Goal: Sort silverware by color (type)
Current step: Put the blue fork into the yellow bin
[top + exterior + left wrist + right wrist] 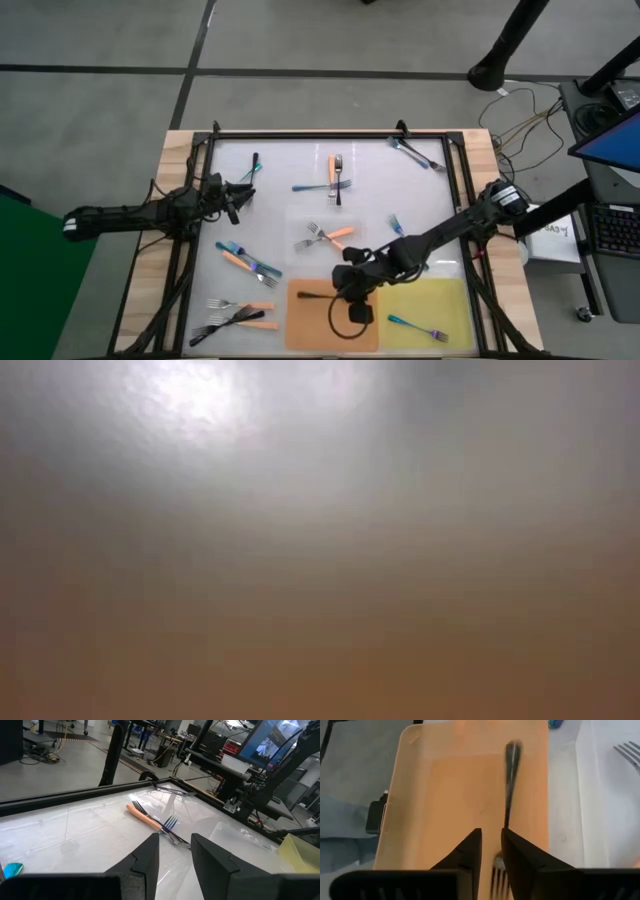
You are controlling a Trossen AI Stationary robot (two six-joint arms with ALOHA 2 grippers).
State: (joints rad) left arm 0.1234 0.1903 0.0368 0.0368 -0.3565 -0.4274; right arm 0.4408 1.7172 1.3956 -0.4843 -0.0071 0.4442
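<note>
Over at the table's left, the left gripper (237, 196) hovers with fingers slightly parted, holding nothing, near an iridescent fork (252, 166). Further right, the right gripper (345, 290) stands over the orange mat (310, 325), fingers slightly apart astride a black fork (510, 775) lying on it.

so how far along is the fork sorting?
Early. One blue fork lies on the yellow mat. The right gripper is over the orange mat, its fingers slightly apart around a black fork. More than a dozen forks are still scattered on the table. The left gripper waits open.
</note>
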